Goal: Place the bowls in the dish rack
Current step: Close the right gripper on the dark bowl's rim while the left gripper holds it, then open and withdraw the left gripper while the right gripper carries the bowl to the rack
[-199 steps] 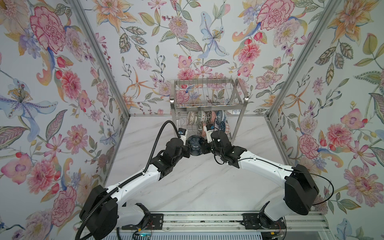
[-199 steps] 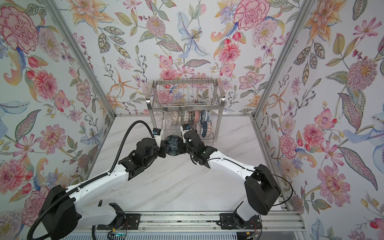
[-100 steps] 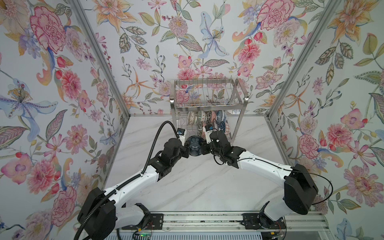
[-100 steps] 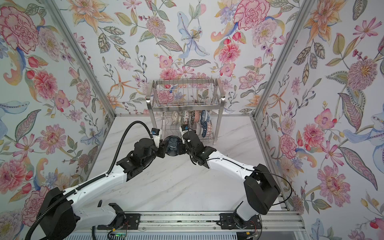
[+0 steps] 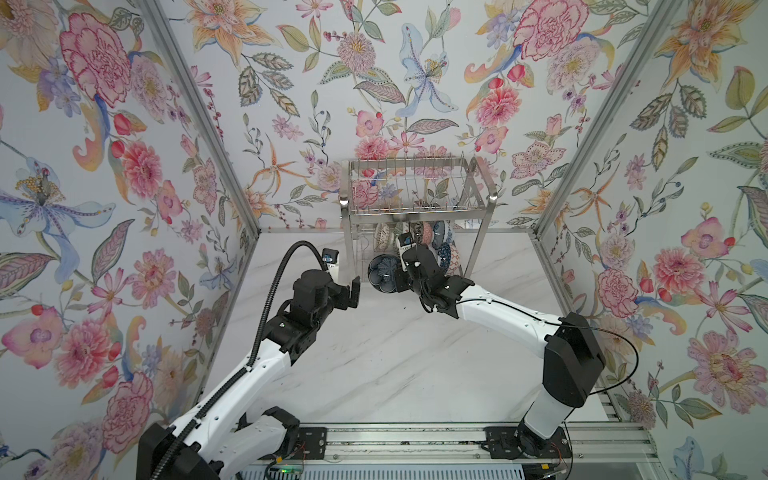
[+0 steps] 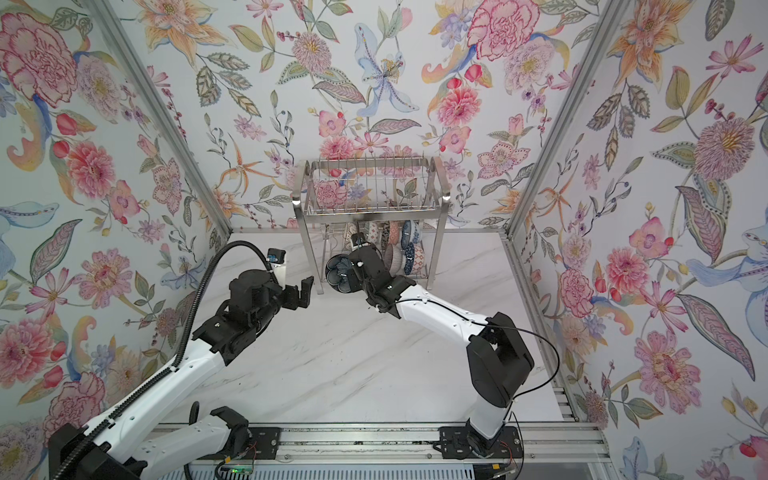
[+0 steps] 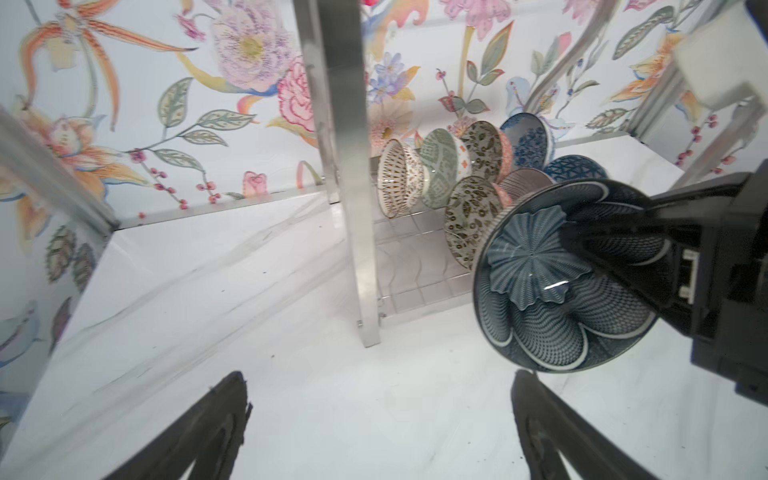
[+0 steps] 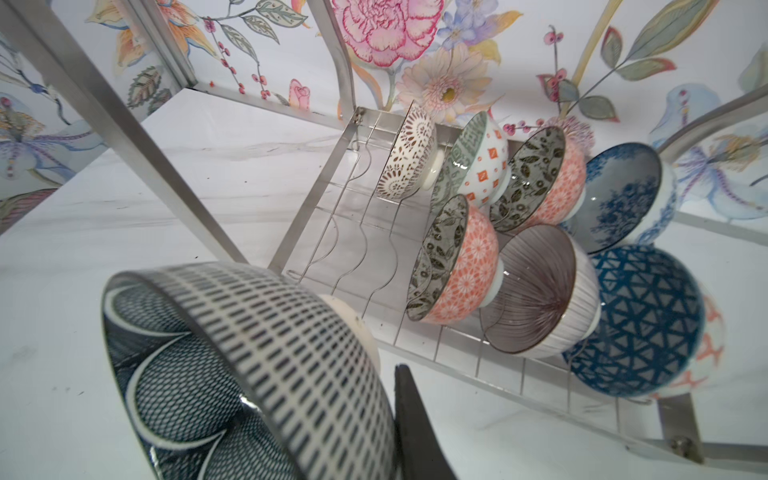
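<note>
My right gripper is shut on the rim of a dark blue scale-patterned bowl. It holds the bowl on edge just in front of the dish rack, at its left front leg. My left gripper stands open and holds nothing, a short way left of the bowl. Several bowls stand on edge in two rows on the lower shelf, right of the held bowl.
Wavy wires of the lower shelf lie between the held bowl and the racked bowls. The upper shelf has upright prongs. The rack stands against the floral back wall on a white marble tabletop. A metal rail runs along the front.
My left gripper has opened, let go of the dark blue bowl and drawn back to the left. The right gripper keeps the bowl and has edged toward the rack.
</note>
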Tool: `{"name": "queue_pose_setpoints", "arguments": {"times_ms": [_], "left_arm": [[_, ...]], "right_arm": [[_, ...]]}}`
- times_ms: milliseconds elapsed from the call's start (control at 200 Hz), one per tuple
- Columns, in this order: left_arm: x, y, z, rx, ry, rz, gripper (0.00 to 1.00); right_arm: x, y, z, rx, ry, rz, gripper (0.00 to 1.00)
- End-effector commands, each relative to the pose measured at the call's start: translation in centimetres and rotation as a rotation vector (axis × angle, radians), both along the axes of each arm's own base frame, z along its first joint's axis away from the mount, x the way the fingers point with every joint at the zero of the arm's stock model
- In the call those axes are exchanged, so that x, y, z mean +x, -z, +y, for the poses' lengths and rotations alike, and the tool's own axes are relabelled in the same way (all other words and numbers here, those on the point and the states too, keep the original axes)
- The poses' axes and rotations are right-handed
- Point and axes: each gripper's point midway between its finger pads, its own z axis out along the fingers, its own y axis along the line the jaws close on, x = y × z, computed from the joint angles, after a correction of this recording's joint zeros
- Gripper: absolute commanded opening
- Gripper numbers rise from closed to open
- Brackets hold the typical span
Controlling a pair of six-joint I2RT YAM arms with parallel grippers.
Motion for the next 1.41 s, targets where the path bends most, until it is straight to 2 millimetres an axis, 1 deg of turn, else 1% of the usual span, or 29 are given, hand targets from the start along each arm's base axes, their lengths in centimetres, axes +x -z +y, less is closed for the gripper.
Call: {"name": "queue_pose_setpoints", "arguments": {"times_ms": [0,100,200,250,320,505,756,866,901,1006,1126,1401], "left_arm": [[-0.5,0.0,2.5,0.079,-0.042,0.036,0.99],[-0.5,0.1,2.6,0.075,-0.034,0.043,0.99],[-0.7,0.6,3.0,0.121,-0.029,0.082,0.99],[-0.8,0.5,3.2,0.138,-0.028,0.088,0.99],[-0.7,0.6,3.5,0.15,-0.022,0.091,0.99],[-0.2,1.6,4.2,0.152,-0.021,0.107,0.99],[-0.1,2.8,4.5,0.111,0.003,0.116,0.99],[-0.2,2.7,4.6,0.104,0.008,0.109,0.99],[-0.2,2.8,4.6,0.1,0.008,0.108,0.99],[-0.2,3.1,4.5,0.087,0.018,0.114,1.0],[-0.2,3.4,4.4,0.082,0.025,0.12,0.99],[-0.2,3.4,4.6,0.077,0.022,0.12,0.99]], "right_arm": [[1.8,-1.9,-0.5,-0.122,0.088,-0.106,0.0],[3.1,-1.7,-0.2,-0.219,0.131,-0.149,0.0],[4.3,-1.5,0.2,-0.3,0.163,-0.184,0.0],[4.9,-1.3,0.3,-0.332,0.179,-0.196,0.0],[5.7,-0.5,0.5,-0.372,0.193,-0.201,0.0],[7.6,0.8,1.0,-0.417,0.22,-0.222,0.0],[10.2,1.4,1.0,-0.491,0.272,-0.263,0.0],[11.4,1.8,1.0,-0.534,0.296,-0.277,0.0],[11.7,2.0,1.1,-0.544,0.298,-0.28,0.0],[12.3,3.3,2.0,-0.569,0.275,-0.288,0.0],[13.0,4.6,2.3,-0.605,0.283,-0.29,0.0],[14.1,5.5,2.8,-0.673,0.299,-0.314,0.0]]}}
